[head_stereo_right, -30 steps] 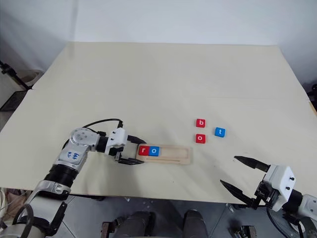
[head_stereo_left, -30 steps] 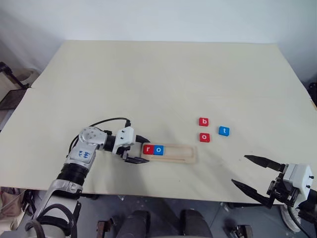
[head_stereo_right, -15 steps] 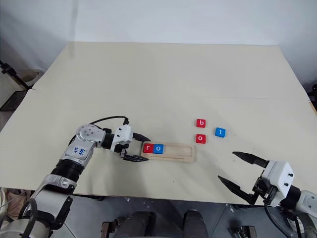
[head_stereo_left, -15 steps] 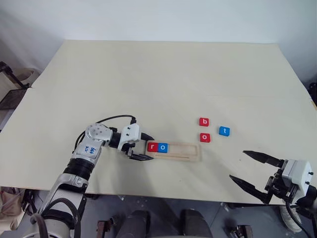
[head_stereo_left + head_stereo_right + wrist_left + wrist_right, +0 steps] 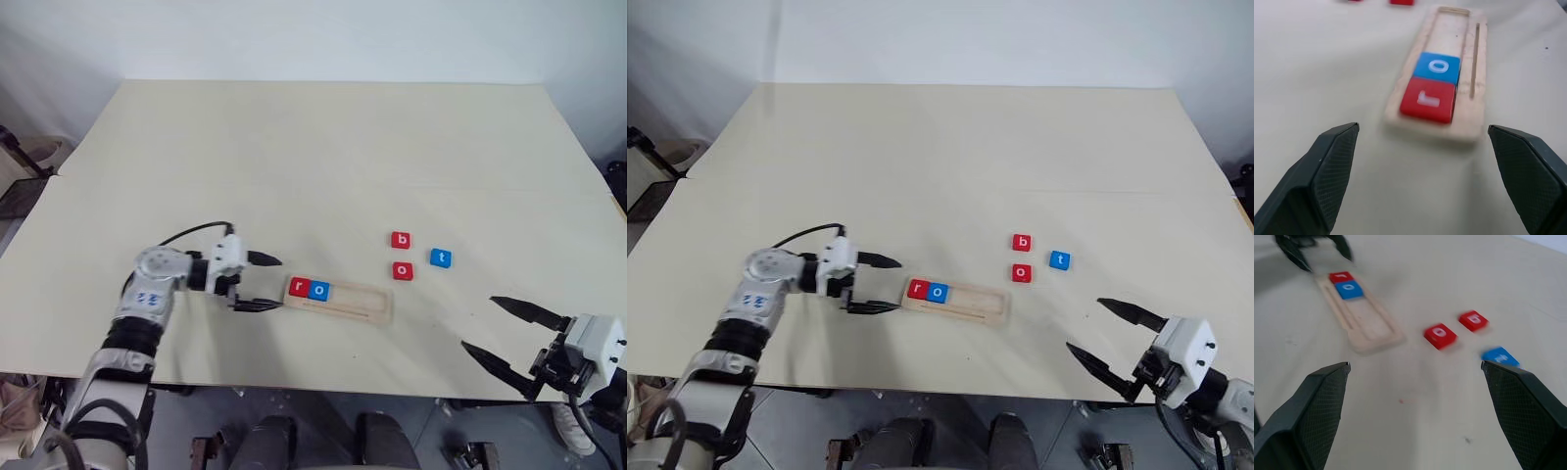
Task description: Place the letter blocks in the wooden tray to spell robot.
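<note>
The wooden tray (image 5: 362,302) lies near the table's front edge. At its left end sit a red r block (image 5: 299,288) and a blue o block (image 5: 319,290), side by side. On the table to the right lie a red b block (image 5: 401,240), a red o block (image 5: 403,271) and a blue t block (image 5: 441,258). My left gripper (image 5: 265,282) is open, just left of the tray and apart from it, with nothing between its fingers. Over the front right edge my right gripper (image 5: 513,333) hovers open and empty.
The pale table (image 5: 323,157) stretches wide behind the blocks. A black cable (image 5: 186,233) loops over my left wrist. Dark objects (image 5: 20,191) stand off the table's left edge.
My left gripper has drawn back to the left, away from the tray's end. The tray has shifted slightly. The right gripper has barely moved.
</note>
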